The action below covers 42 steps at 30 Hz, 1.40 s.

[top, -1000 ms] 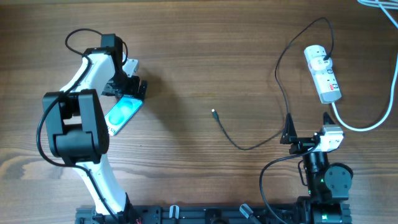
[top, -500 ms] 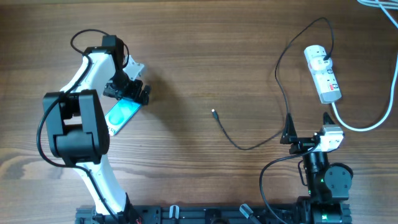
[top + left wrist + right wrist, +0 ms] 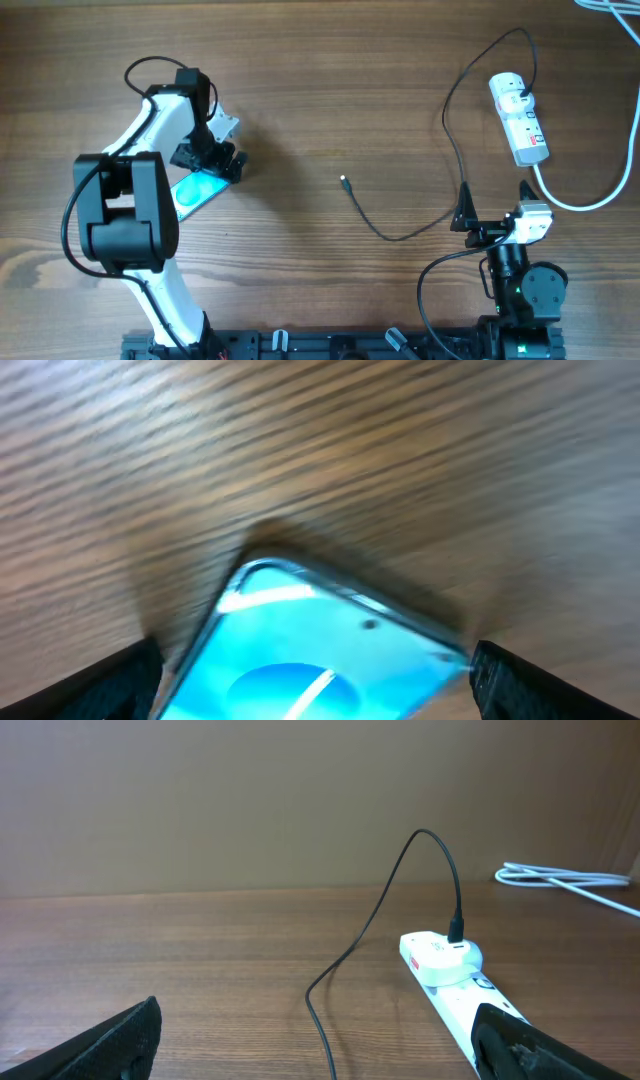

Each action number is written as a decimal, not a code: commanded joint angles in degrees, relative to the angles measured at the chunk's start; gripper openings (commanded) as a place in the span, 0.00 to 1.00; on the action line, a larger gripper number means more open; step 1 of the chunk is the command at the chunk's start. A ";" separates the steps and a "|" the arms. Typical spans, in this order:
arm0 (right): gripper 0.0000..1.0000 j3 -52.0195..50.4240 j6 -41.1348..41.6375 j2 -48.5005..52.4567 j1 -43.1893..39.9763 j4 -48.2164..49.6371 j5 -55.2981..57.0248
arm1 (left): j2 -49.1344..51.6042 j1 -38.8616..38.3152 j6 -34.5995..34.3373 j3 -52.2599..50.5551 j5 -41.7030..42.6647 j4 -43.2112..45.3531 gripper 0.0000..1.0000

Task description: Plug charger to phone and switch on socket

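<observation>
The left gripper stands wide open astride the phone's end; the right gripper, equally wide, holds nothing.

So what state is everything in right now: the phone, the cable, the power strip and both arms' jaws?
power strip: charger plugged in; switch position too small to tell.
charger: white adapter in the power strip, plug tip lying free.
phone: lying flat, screen lit, nothing plugged in.
left gripper: jaws open, over the phone's end.
right gripper: jaws open, empty.
</observation>
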 commanded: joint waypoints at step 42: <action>1.00 -0.07 0.46 -0.46 -0.35 0.20 -0.85 | 6.38 1.14 -28.52 -4.79 13.57 -1.11 0.80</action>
